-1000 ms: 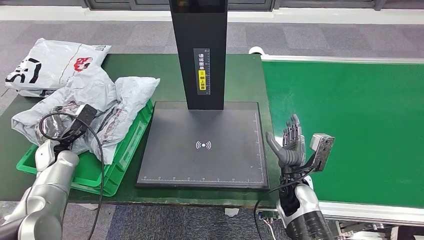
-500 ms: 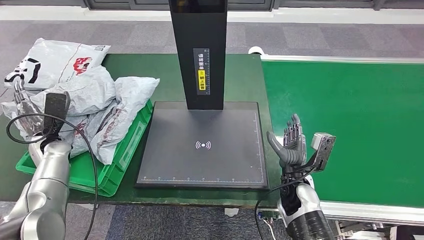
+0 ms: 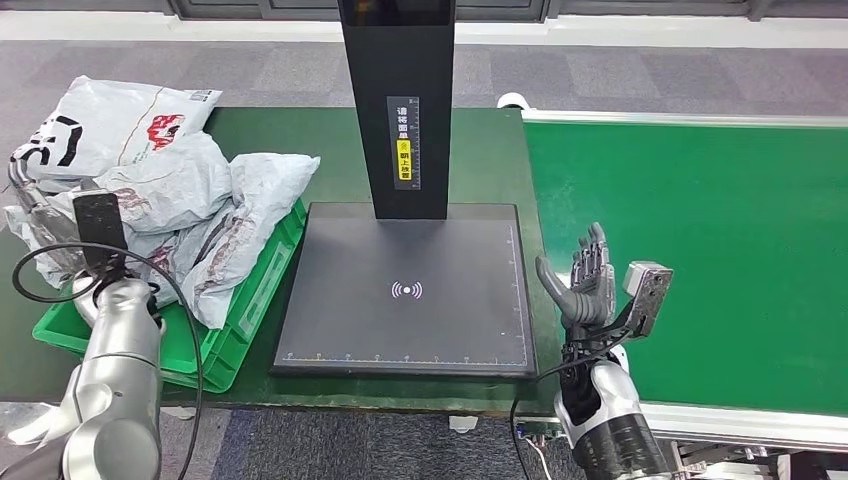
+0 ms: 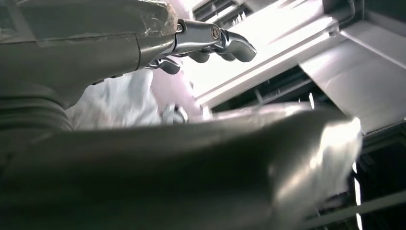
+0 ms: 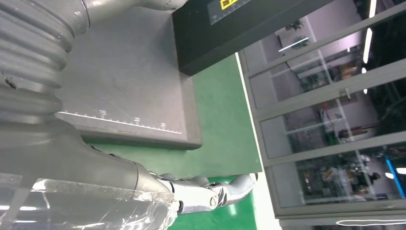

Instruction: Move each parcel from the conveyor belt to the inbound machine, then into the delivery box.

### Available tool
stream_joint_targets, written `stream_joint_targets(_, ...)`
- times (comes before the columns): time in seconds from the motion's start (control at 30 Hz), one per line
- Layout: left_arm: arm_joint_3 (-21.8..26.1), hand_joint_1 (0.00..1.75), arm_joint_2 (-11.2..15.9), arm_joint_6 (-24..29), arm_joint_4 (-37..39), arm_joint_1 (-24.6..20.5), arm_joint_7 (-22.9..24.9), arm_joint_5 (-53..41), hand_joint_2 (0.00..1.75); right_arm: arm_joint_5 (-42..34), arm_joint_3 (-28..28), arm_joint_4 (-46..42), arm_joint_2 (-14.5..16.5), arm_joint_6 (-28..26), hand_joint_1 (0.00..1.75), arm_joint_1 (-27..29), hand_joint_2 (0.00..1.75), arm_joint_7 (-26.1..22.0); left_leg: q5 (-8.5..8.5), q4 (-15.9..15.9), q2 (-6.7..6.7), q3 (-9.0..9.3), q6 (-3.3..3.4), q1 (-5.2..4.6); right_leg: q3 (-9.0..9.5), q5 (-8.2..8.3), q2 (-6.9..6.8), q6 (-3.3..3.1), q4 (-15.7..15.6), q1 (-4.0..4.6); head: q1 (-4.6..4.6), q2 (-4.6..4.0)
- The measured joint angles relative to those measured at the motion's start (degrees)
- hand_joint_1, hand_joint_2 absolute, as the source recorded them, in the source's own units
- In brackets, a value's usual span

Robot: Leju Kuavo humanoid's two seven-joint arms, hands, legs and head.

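Parcels point(image 3: 190, 215) heaped in green box point(image 3: 250, 300) | left hand point(image 3: 35, 210) beside them, grasp unclear | right hand point(image 3: 585, 285) spread wide, holding nothing, at conveyor belt point(image 3: 720, 230) edge

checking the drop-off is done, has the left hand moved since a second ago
Yes. The left hand has swung outward over the parcels, away from the scanner plate, towards the outer end of the green crate.

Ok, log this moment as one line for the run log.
left hand: at parcels over green bin, grip unclear | right hand: open, beside conveyor belt | inbound machine: bare
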Motion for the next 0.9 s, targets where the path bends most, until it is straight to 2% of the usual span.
stream_joint_targets(0.03, -0.7, 0.0, -0.4, -0.1, 0.0, 0.1, 0.0, 0.5, 0.0, 0.1, 0.0, 0.0, 0.0, 0.0, 0.0, -0.2, 1.75, -0.1, 0.0, 0.0, 0.0, 0.0, 0.0, 0.0, 0.01, 0.0, 0.0, 0.0, 0.0, 0.0, 0.01, 0.0)
stream_joint_targets(0.1, -2.0, 0.0, -1.1, -1.4, 0.0, 0.1, 0.5, 2.1, 0.0, 0.5, 0.0, 0.1, 0.0, -0.3, 0.0, -0.4, 0.87, -0.2, 0.0, 0.0, 0.03, 0.01, 0.0, -0.02, 0.0, 0.01, 0.01, 0.01, 0.0, 0.0, -0.01, 0.0)
stream_joint_targets(0.17, -3.8, 0.0, -1.8, -5.8, -0.3, 0.4, 1.6, 6.5, 0.87, 1.6, 0.0, 0.1, 0.0, -1.2, 0.0, -0.6, 0.0, -0.4, 0.0, 0.0, 0.04, 0.02, 0.0, -0.03, -0.01, 0.01, 0.02, 0.02, 0.0, -0.02, -0.01, 0.0)
stream_joint_targets(0.23, -6.9, 0.0, -2.9, -11.7, -1.3, 1.4, 1.9, 12.3, 1.75, 3.4, 0.2, 0.1, 0.0, -2.7, 0.0, -1.2, 0.0, -0.7, 0.0, 0.0, 0.0, 0.0, 0.0, -0.03, -0.01, 0.02, 0.01, 0.02, 0.0, -0.04, 0.0, 0.0)
stream_joint_targets(0.37, -15.6, 0.0, -6.0, -18.7, -5.5, 4.1, 1.3, 22.3, 1.75, 7.3, 0.9, 0.1, 0.1, -6.2, 0.0, -3.4, 0.0, -0.7, 0.0, 0.0, -0.09, -0.06, 0.01, -0.04, 0.0, 0.02, -0.1, 0.03, 0.0, -0.04, 0.01, 0.0)
stream_joint_targets(0.5, -23.2, 0.0, -8.6, -20.5, -8.3, 5.5, 1.3, 26.1, 1.75, 9.8, 2.1, 0.0, 0.3, -8.1, 0.0, -4.8, 1.75, -0.7, -0.01, 0.0, -0.16, -0.1, 0.03, -0.07, 0.0, 0.03, -0.16, 0.05, 0.0, -0.05, 0.01, 0.0)
stream_joint_targets(0.6, -28.0, 0.0, -9.9, -20.5, -9.7, 5.9, 0.3, 26.2, 1.75, 12.3, 3.3, 0.0, 0.4, -10.1, 0.0, -5.1, 1.75, -1.0, -0.02, 0.0, -0.13, -0.09, 0.04, -0.07, -0.01, 0.04, -0.17, 0.05, 0.0, -0.09, 0.01, 0.0)
stream_joint_targets(0.73, -33.7, 0.0, -11.6, -20.8, -9.8, 6.3, -0.8, 25.6, 1.75, 16.1, 5.2, 0.3, 0.8, -14.5, 0.0, -5.5, 0.0, -2.4, -0.01, 0.0, -0.18, -0.1, 0.03, -0.03, -0.03, 0.02, -0.19, 0.05, 0.0, -0.11, 0.01, 0.0)
stream_joint_targets(0.87, -39.1, 0.0, -13.8, -18.1, -8.2, 6.4, -1.5, 22.4, 1.75, 19.4, 6.8, 1.9, 1.5, -19.5, 0.0, -6.6, 1.75, -4.8, -0.01, 0.0, -0.19, -0.1, 0.03, -0.04, -0.03, 0.02, -0.2, 0.05, 0.0, -0.06, 0.01, 0.0)
stream_joint_targets(0.9, -39.7, 0.0, -14.0, -17.6, -7.9, 6.4, -1.5, 22.0, 1.75, 19.7, 7.0, 2.2, 1.6, -19.9, 0.0, -6.7, 1.75, -5.0, -0.01, 0.0, -0.19, -0.1, 0.03, -0.04, -0.03, 0.02, -0.2, 0.05, 0.0, -0.06, 0.01, 0.0)
